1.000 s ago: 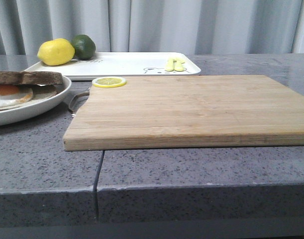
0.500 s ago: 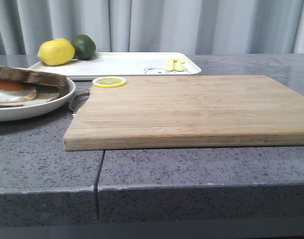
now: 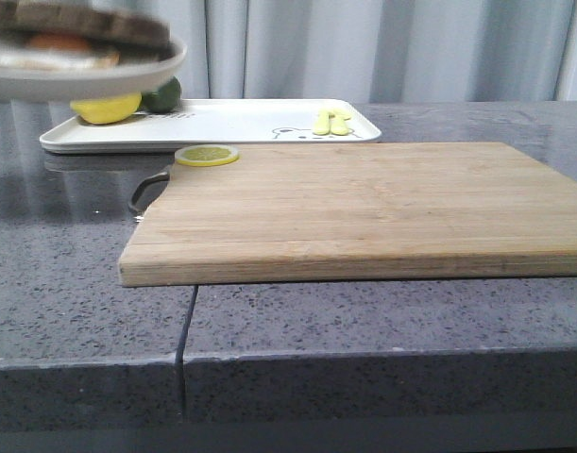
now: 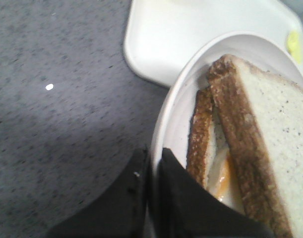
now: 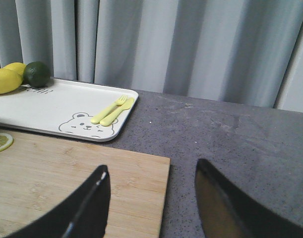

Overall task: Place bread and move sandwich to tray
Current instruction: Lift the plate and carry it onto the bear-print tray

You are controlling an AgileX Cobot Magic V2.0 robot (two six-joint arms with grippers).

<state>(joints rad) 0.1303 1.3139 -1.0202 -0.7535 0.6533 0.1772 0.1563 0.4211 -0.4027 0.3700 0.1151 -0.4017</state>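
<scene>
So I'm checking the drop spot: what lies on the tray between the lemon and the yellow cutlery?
Just an avocado: in the right wrist view the tray is bare white between the lemon and the cutlery, apart from that and the printed bear.

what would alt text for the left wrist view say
The left gripper pinches the rim of a white plate holding a sandwich, egg showing between the slices, above a grey counter and a white tray's corner.

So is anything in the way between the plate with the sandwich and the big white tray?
Mostly no: the tray's middle is bare. A yellow lemon and green avocado occupy its far-left corner, behind the lifted sandwich plate.
</scene>
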